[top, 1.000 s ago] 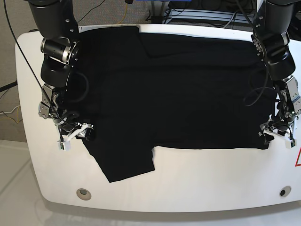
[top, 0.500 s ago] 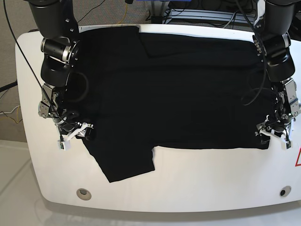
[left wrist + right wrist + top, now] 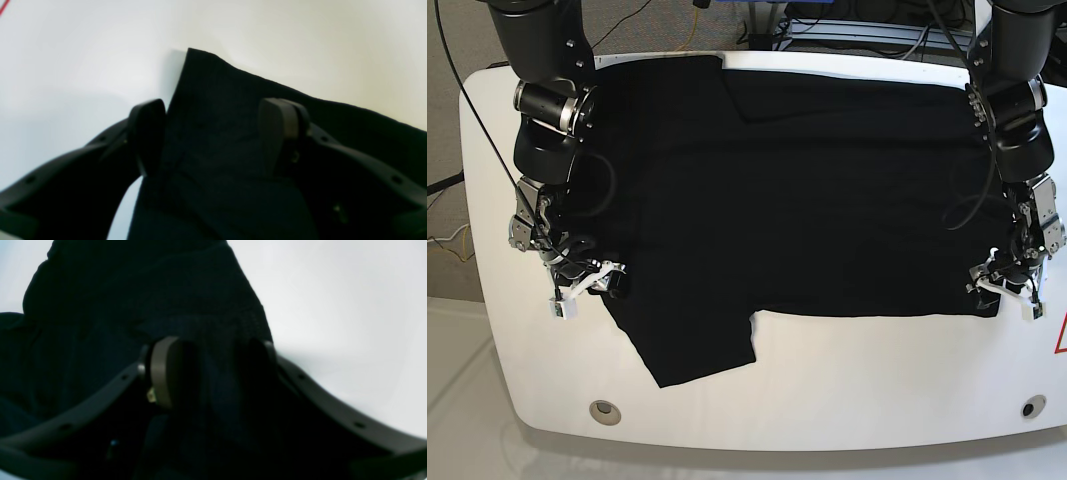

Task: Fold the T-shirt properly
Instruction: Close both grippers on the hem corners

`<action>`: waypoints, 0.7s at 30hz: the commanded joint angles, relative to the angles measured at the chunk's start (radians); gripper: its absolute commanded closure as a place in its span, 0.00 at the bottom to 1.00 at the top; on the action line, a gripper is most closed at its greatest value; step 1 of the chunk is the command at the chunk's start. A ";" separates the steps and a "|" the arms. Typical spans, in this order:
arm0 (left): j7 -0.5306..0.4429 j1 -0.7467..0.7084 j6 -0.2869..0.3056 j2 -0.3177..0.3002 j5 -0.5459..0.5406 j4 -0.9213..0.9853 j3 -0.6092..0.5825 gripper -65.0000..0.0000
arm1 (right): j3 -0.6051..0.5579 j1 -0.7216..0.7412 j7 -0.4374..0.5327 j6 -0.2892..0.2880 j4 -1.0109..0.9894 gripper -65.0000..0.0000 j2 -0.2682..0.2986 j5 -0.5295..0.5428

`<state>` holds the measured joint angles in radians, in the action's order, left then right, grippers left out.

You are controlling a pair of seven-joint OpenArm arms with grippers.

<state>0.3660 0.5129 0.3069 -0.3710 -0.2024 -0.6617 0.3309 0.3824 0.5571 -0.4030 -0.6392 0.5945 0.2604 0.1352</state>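
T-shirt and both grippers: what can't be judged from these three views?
- T-shirt, base view: only a plain black side shows; the underside is hidden against the table.
- Right gripper, right wrist view: dark and blurred, so a pinch on the cloth is unclear.
- Left gripper, left wrist view: fingers straddle the corner; contact with the cloth is unclear.

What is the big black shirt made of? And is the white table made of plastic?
The large black short-sleeved T-shirt looks like soft matte knit cloth, likely cotton: it lies limp and creased, and the left wrist view shows plain dark cloth. The smooth white table has a slight sheen and rounded edge, so plastic or coated board; the pictures cannot settle which.
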 commanded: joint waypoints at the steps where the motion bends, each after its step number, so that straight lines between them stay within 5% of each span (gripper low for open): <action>1: -0.023 0.035 0.010 -0.012 -0.007 0.003 0.016 0.37 | 0.001 0.021 -0.007 -0.002 0.011 0.53 0.011 -0.001; 21: -0.026 0.002 -0.036 -0.002 0.023 -0.043 0.088 0.37 | 0.002 0.021 0.014 -0.001 0.012 0.52 0.010 0.004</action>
<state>0.3653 0.4854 0.2684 -0.3531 -0.1783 -0.6823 0.4129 0.3824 0.5560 -0.3916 -0.6392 0.5938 0.2600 0.1356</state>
